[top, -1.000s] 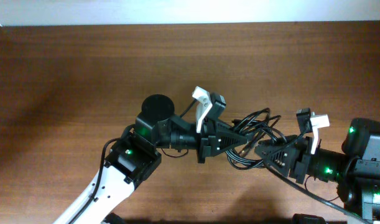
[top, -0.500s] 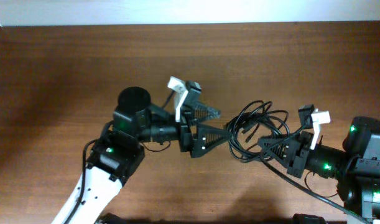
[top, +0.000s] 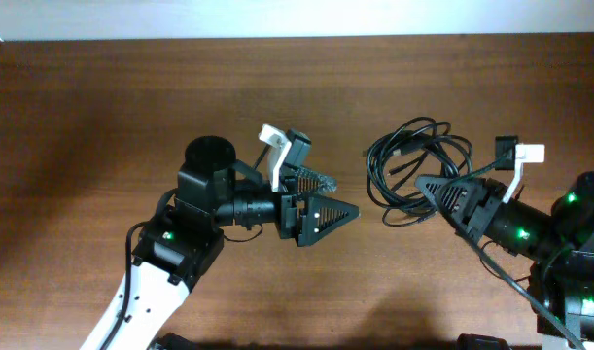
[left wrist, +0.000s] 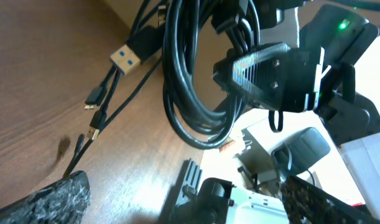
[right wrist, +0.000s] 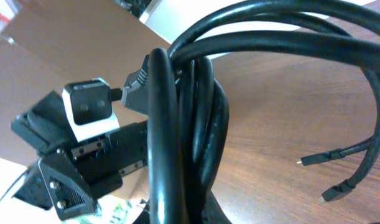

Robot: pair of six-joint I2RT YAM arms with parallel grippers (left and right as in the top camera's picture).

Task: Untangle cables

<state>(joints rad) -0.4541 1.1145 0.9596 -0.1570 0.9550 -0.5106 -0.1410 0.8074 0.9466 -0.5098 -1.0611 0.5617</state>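
cables not yet untangled: 2 cords in 1 looped bundle right of ctr in overhead, pinched by R gripper, plug ends hanging loose; L gripper spread wide & empty mid-frame, so all separation work left imo

Nothing readable shows in any view (no text, labels, brands, numbers or signs).
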